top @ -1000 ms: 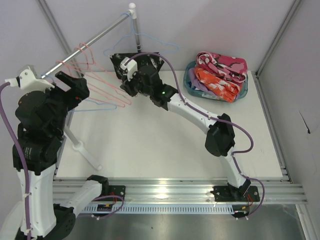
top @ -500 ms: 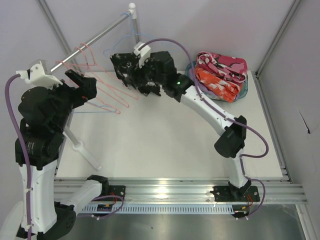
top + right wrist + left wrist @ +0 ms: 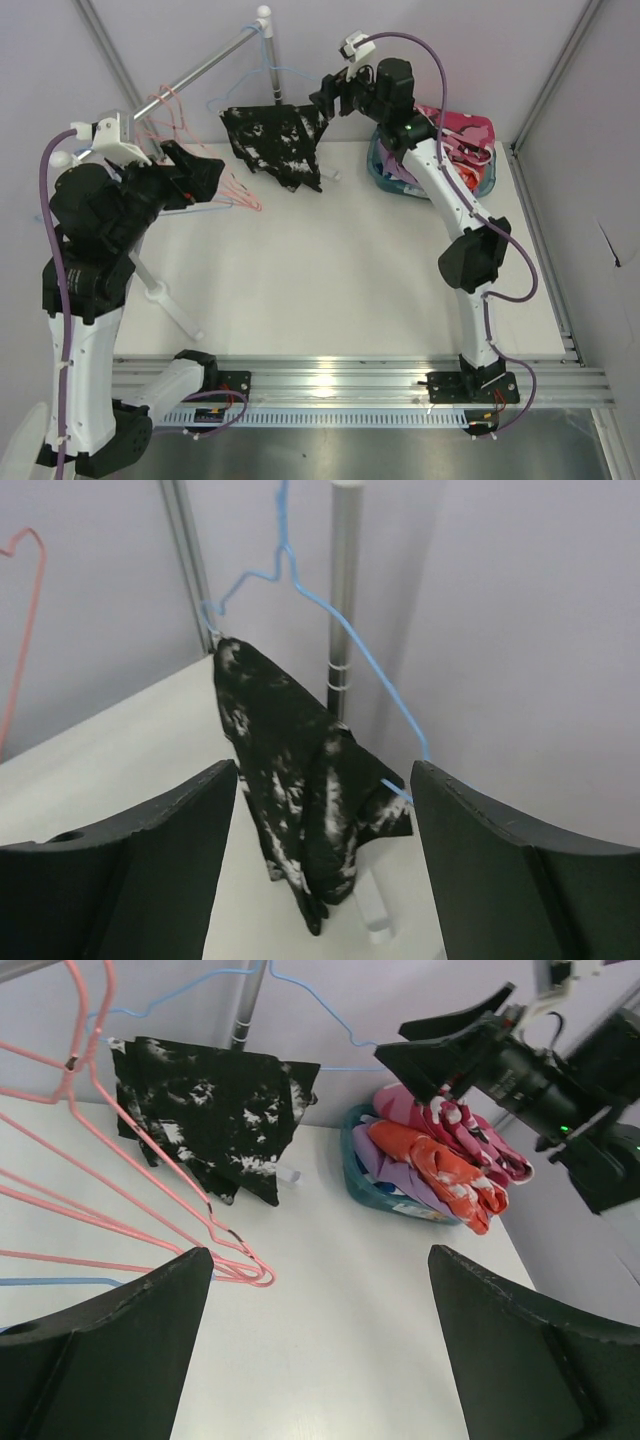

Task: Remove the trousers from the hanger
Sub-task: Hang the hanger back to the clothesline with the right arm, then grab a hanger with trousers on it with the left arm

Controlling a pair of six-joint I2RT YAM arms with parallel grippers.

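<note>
Black speckled trousers (image 3: 275,145) still hang on the blue hanger (image 3: 345,633), upper middle, but the right gripper (image 3: 328,97) isn't pinching them anymore, it's spread and backed off, so they're not off yet.

Trousers (image 3: 275,150) hang on a hanger (image 3: 380,682) at the back, left of a basket (image 3: 352,1160) seemingly holding the other pairs (image 3: 430,1160).

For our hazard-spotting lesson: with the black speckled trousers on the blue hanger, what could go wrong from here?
1. The black trousers hang on the blue hanger, the right gripper open and clear of them; a one-sided pull may drag the hanger off the rail.
2. The open left gripper sits near the pink hangers and might snag them.
</note>
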